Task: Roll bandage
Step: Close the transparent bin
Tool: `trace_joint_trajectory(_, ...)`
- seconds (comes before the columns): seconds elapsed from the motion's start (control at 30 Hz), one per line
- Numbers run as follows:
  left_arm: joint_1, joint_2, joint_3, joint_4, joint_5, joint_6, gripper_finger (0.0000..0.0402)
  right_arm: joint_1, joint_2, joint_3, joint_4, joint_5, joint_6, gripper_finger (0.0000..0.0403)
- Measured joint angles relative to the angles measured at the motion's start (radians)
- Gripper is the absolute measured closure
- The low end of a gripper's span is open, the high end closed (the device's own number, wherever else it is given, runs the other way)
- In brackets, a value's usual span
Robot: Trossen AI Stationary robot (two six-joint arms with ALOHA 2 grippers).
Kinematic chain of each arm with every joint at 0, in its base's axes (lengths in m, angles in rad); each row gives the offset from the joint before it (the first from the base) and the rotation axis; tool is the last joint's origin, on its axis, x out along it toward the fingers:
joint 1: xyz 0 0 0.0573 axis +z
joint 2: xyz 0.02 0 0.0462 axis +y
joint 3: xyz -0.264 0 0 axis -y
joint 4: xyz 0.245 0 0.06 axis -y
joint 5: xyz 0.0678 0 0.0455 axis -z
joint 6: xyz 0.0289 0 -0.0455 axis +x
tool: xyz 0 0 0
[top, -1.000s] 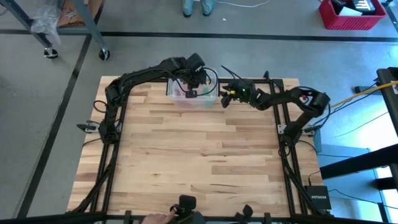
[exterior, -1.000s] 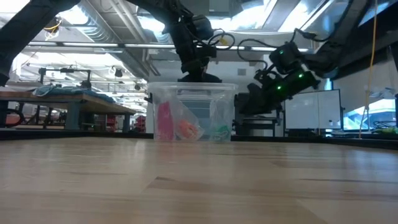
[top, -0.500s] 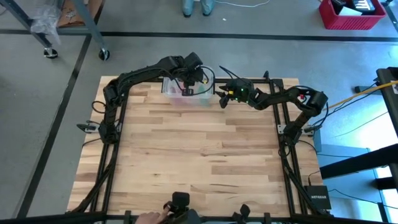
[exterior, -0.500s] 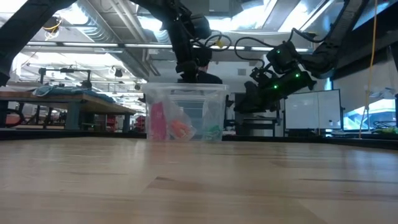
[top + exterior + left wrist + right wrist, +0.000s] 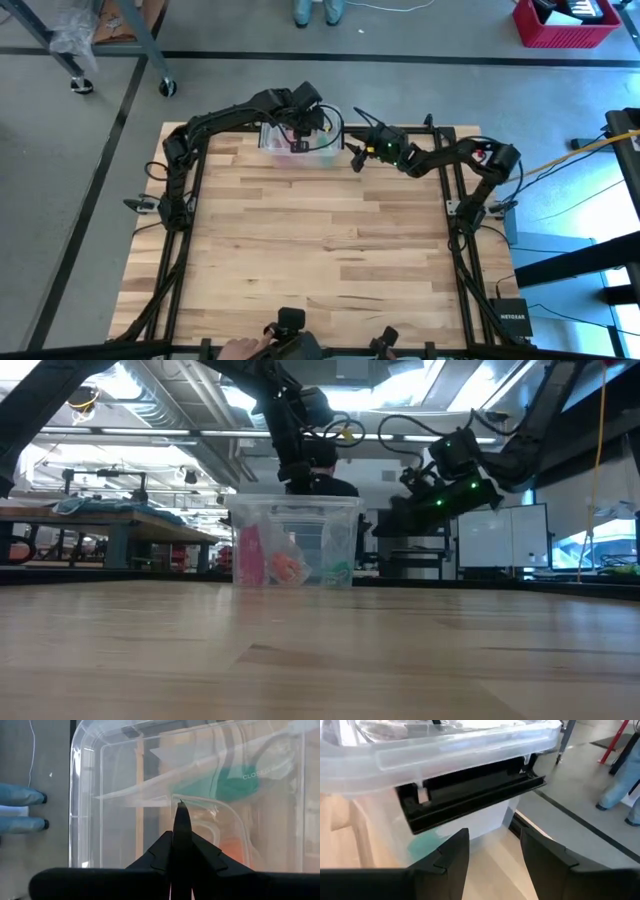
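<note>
The green bandage [image 5: 235, 787] lies inside a clear plastic box [image 5: 298, 146] at the table's far edge. It also shows through the box wall in the low view [image 5: 340, 572] and the right wrist view [image 5: 422, 845]. My left gripper [image 5: 181, 807] is shut and comes down onto the box's clear lid [image 5: 295, 502]. My right gripper [image 5: 492, 850] is open. It stands level at the box's right end, just below the black handle [image 5: 470, 795], and touches nothing I can see. My left gripper has its shut fingertips [image 5: 181, 812] on the top of the clear lid, near a raised ridge [image 5: 200, 802] in its middle. It slants down from above. I cannot tell whether the tips pinch part of the lid. The box stands flat on the table.
A pink item [image 5: 248, 555] and an orange one [image 5: 288, 567] lie in the box beside the bandage. A person's blue-clad legs [image 5: 318, 10] stand beyond the far edge. The wooden table [image 5: 320, 260] stretches bare toward the near side.
The box has slid a little toward the table's left and far edge, staying flat, and my left gripper has gone the same way on its lid. My right gripper has followed the box's right end and rolled slightly.
</note>
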Motion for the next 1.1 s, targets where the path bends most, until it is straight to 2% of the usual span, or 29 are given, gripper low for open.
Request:
trace_joint_trajectory(0.13,0.000,0.000,0.000,0.008,0.016,0.001,0.0361,0.025,0.059,0.024,0.072,0.017,0.004,0.0221)
trace_joint_trajectory(0.23,0.000,0.001,-0.001,0.007,0.029,0.001,0.0361,0.042,0.078,0.079,0.011,0.050,0.000,0.0221)
trace_joint_trajectory(0.5,-0.001,0.002,-0.004,0.003,0.025,0.004,0.0361,0.051,0.015,0.126,-0.070,0.127,-0.034,0.0221)
trace_joint_trajectory(0.73,-0.001,0.002,-0.004,0.004,0.033,0.004,0.0361,0.064,-0.035,0.128,-0.077,0.124,-0.060,0.0221)
trace_joint_trajectory(1.1,-0.001,0.057,-0.001,0.014,0.071,0.004,0.0361,0.063,-0.015,0.158,-0.064,0.064,-0.086,0.0221)
